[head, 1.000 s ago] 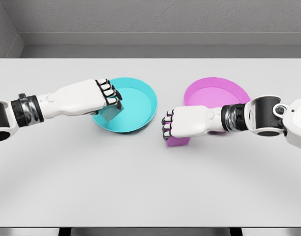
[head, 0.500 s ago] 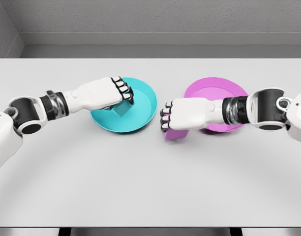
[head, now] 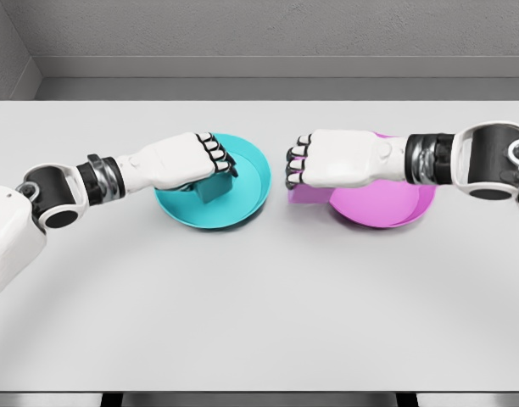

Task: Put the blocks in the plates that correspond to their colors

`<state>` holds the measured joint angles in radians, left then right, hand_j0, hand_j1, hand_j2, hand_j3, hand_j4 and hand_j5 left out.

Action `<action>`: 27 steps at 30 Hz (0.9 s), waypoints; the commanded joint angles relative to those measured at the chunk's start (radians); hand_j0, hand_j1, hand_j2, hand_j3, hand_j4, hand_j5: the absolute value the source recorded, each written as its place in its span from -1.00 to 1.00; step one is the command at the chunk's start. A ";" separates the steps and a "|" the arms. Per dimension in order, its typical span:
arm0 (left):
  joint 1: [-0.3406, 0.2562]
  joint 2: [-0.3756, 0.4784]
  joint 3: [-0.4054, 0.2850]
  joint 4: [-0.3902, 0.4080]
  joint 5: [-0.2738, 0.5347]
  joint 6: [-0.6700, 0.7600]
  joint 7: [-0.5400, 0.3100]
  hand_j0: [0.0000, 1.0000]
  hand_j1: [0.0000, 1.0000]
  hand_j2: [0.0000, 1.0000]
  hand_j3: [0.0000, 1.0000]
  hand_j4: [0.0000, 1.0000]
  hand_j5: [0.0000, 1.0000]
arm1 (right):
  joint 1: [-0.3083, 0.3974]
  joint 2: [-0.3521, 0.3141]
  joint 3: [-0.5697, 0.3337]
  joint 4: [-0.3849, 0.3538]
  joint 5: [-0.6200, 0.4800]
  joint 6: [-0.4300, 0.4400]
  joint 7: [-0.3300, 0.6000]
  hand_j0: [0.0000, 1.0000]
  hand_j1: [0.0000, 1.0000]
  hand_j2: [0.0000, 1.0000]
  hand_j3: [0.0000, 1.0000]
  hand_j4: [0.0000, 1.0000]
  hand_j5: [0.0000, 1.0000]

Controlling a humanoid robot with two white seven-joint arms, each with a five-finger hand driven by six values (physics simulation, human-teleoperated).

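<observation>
A cyan plate point(head: 247, 182) lies left of centre on the white table. My left hand point(head: 210, 165) is over the plate's left half, shut on a cyan block point(head: 212, 191) whose lower part shows below the fingers, low over the plate's floor. A pink plate point(head: 387, 203) lies to the right. My right hand point(head: 298, 170) hovers at that plate's left rim, shut on a pink block point(head: 306, 194) that hangs just left of the rim, mostly hidden by the palm.
The white table point(head: 259, 305) stretches wide toward me in front of both plates. A grey wall point(head: 259, 34) runs behind the table's far edge.
My right hand has lifted the pink block up and back to the pink plate's left rim. My left hand has moved the cyan block further into the cyan plate.
</observation>
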<state>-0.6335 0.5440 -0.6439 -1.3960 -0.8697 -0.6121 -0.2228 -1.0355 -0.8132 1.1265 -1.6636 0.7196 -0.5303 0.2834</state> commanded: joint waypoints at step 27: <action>-0.014 0.088 -0.005 -0.029 0.002 0.001 0.000 1.00 1.00 1.00 1.00 1.00 1.00 | 0.026 -0.035 0.002 0.242 0.012 0.003 0.003 0.24 0.24 0.24 0.24 0.24 0.24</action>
<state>-0.6473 0.6104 -0.6502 -1.4170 -0.8739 -0.6120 -0.2231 -1.0094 -0.8488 1.1249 -1.4241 0.7344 -0.5294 0.2876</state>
